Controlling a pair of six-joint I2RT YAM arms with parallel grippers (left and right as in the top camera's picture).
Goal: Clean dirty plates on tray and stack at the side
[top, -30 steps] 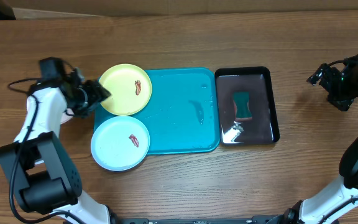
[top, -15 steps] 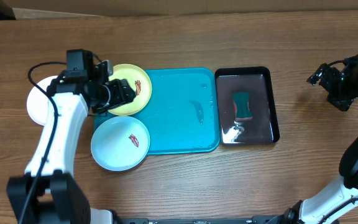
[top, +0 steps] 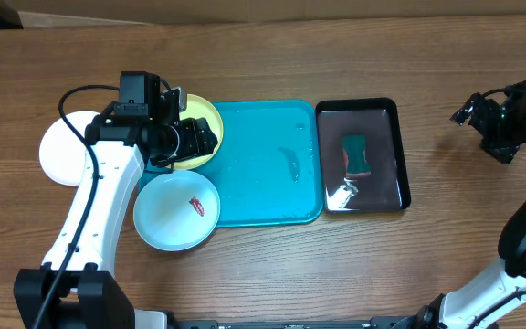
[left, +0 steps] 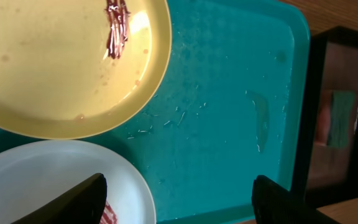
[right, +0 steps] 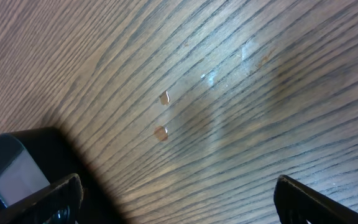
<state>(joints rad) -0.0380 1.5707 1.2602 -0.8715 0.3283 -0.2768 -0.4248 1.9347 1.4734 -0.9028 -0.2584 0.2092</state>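
The yellow plate (left: 61, 68) is lying in the upper left corner of the tray (top: 272, 183), its red-brown smear showing. The pale blue plate (top: 173, 215), also smeared, is overhanging the tray's lower left edge. The white plate (top: 60, 160) is resting on the surface at far left, off the tray, with no smear visible. So one plate seems done and two are waiting.

The left claw (left: 178, 190) is hovering over the yellow plate, spread wide and carrying nothing. A second ago it was reaching left of that plate, hiding the white one. At far right the right claw (right: 178, 186) is idling, fully spread and unmoved. The sponge (top: 356, 155) is sitting in the black tray (top: 386, 114).
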